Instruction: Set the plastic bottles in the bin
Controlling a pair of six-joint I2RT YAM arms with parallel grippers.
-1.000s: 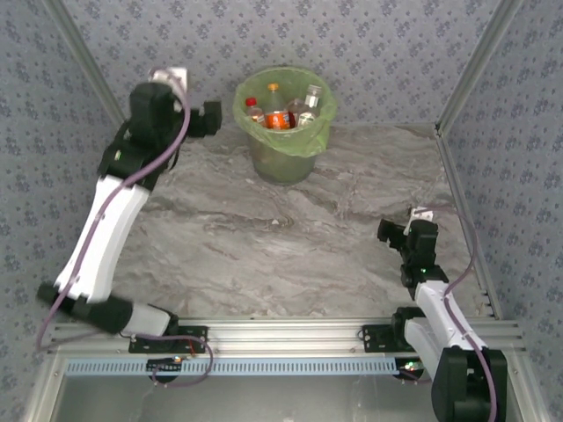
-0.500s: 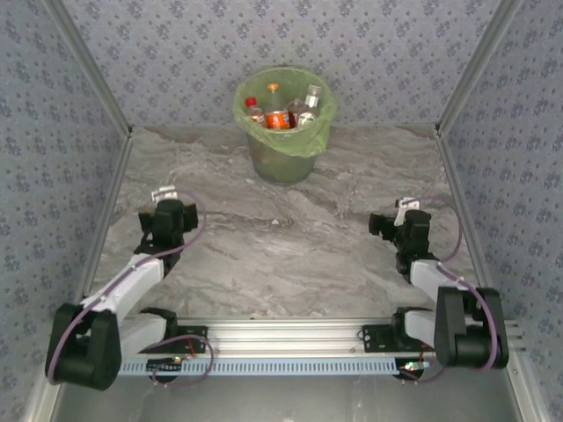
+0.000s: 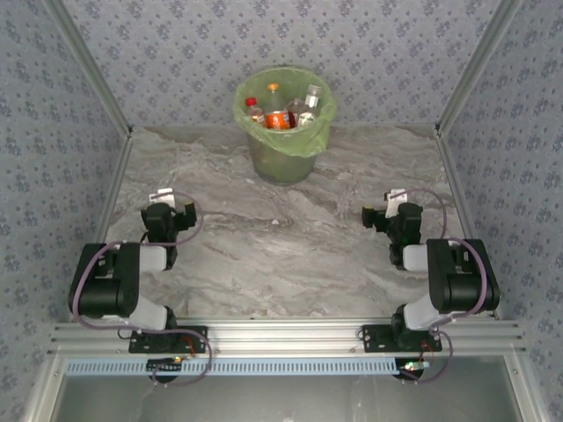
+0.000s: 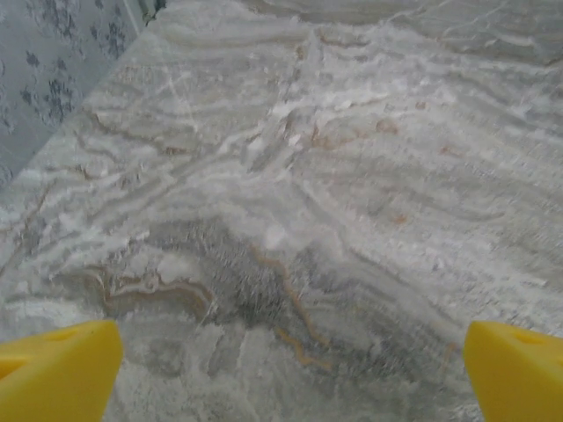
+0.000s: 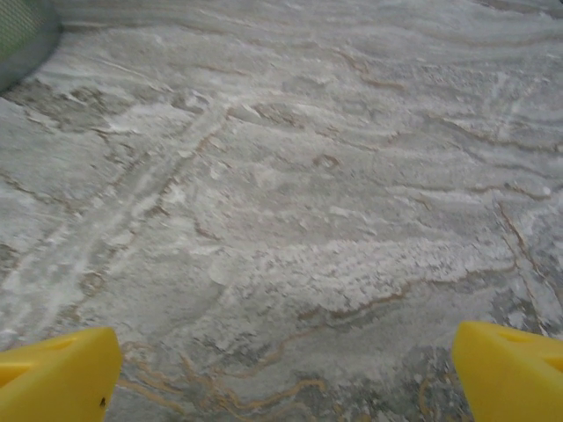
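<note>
At 6 o'clock of the top view, the metal rail (image 3: 281, 334) carried both arm bases, and the two arms sat folded low and close to them. The left gripper (image 3: 169, 216) was at about 8 o'clock on the table (image 3: 290, 255). Its yellow fingertips (image 4: 57, 369) stood wide apart and held nothing, with only bare stone between them. The right gripper (image 3: 387, 214) was at about 4 o'clock. It was also spread wide and empty, hanging just over the surface.

Farther away, at 12 o'clock and close to the back wall, stood the bin (image 3: 281, 163), pale green with a bag turned over its rim. The plastic bottles (image 3: 280, 114) were inside it, several of them upright or leaning, with red, orange and white caps showing. How many lay deeper I could not tell.

I could find no bottle lying on the table top. So, in my judgement, the task was done or very nearly done, and what was left was perhaps only for the arms to rest.

The surface was a grey marble pattern with brownish veins, flat and a little glossy. Walls with blue-grey flowered wallpaper (image 3: 176, 53) closed the space at 9, 12 and 3 o'clock.
</note>
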